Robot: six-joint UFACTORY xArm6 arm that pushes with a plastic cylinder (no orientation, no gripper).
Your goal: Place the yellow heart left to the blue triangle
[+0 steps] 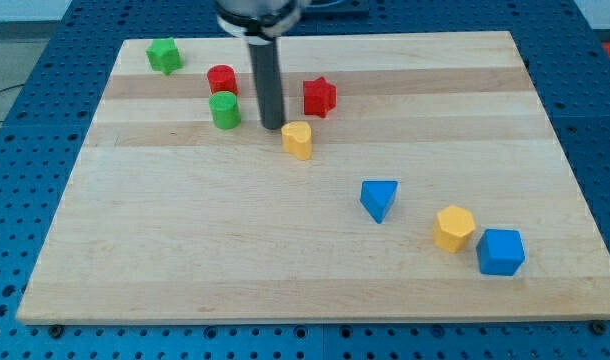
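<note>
The yellow heart (298, 139) lies on the wooden board just above the view's middle. The blue triangle (379, 198) lies below it and to its right, well apart. My tip (272, 126) stands just to the upper left of the yellow heart, very close to it or touching it. The dark rod rises from there to the view's top.
A green cylinder (225, 110) and a red cylinder (221, 79) stand left of the rod. A red star (319, 96) lies right of it. A green star (164, 55) is at the top left. A yellow hexagon (454, 227) and a blue cube (501, 251) lie at the bottom right.
</note>
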